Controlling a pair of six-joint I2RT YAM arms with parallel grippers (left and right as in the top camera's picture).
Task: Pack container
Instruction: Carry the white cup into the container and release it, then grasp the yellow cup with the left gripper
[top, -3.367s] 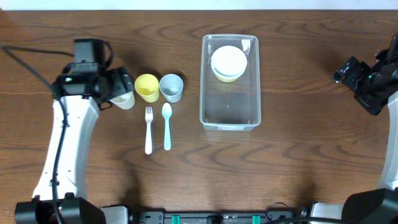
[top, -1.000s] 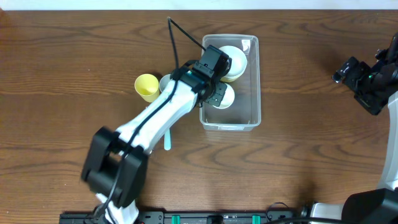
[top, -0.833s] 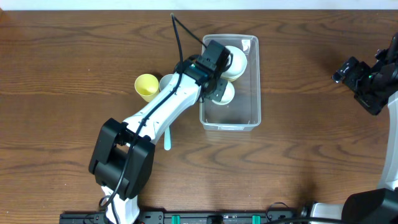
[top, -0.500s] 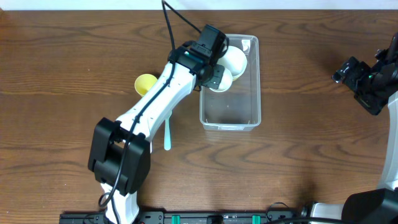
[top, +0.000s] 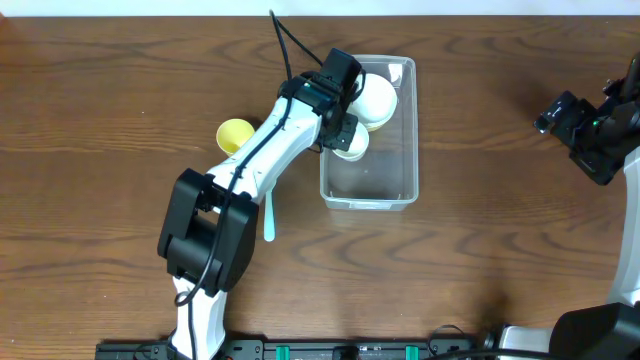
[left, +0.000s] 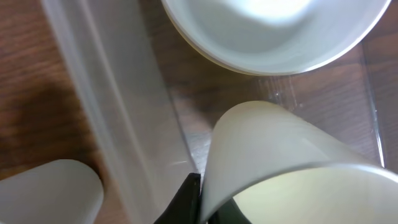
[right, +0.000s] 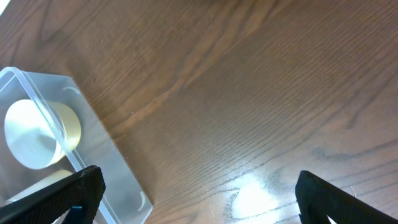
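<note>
The clear container (top: 405, 190) stands at the table's centre with a stack of white and yellow bowls (top: 378, 98) at its far end. My left gripper (top: 345, 128) reaches over the left wall and is shut on the rim of a cream cup (top: 353, 145), which hangs tilted inside, just in front of the bowls. In the left wrist view the black fingers (left: 186, 199) pinch the cream cup (left: 280, 149) wall, below the white bowl (left: 280, 31) and beside the container wall (left: 118, 118). My right gripper (top: 572, 118) stands open at the far right, with nothing between its fingers (right: 74, 193).
A yellow cup (top: 234, 136) stands left of the container, partly under my left arm. A grey cup (left: 50, 193) sits just outside the container wall. A teal spoon (top: 268, 222) lies on the table below the arm. From the right wrist, the container's corner (right: 99, 155) shows at lower left.
My left arm has brought the cream cup from the table's left side into the container, and in the last second it shifted slightly near the bowls. The right arm has not moved.
</note>
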